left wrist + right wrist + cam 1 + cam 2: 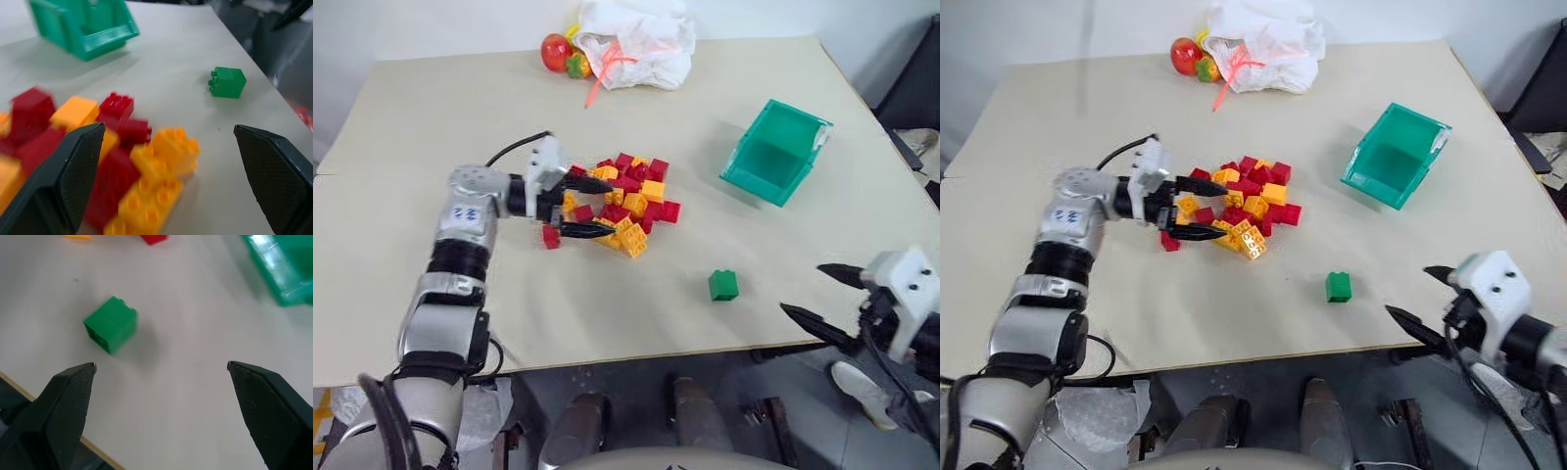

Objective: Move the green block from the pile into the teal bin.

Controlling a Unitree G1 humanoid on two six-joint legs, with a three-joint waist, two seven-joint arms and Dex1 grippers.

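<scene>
On table (440,108): 1 green block (723,285), 1 teal bin (773,154).

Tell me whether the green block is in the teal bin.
Out. The green block lies alone on the table, apart from the teal bin.

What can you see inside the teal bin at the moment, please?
The teal bin looks empty: its visible floor and inner walls are bare. Its near wall hides part of the floor. The green block sits on the table apart from it, nearer the robot.

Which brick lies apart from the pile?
The green block, alone on the table between the pile and the right pincer; the others are red or yellow-orange.
</scene>
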